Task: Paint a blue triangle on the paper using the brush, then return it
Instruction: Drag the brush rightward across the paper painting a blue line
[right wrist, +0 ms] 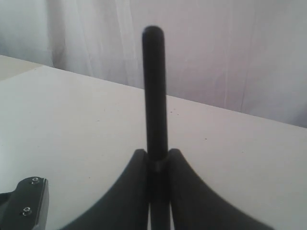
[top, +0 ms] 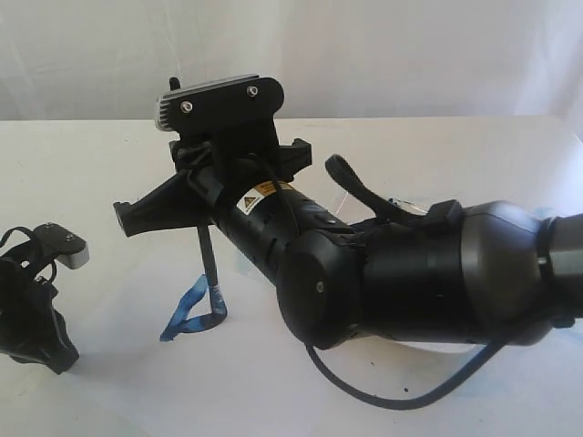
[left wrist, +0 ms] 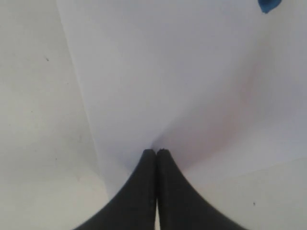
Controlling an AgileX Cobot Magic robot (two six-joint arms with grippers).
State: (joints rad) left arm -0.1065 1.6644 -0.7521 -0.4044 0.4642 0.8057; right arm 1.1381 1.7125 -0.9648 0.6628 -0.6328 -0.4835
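most of the blue triangle (top: 182, 312) is on the paper (left wrist: 168, 72), right hand (right wrist: 156, 155) gripping the brush (right wrist: 154, 86), left hand (left wrist: 156, 152) closed; returning it is left.

table (top: 91, 173): white, few dark specks | backdrop (top: 410, 55): white, probably a pleated curtain, behind table
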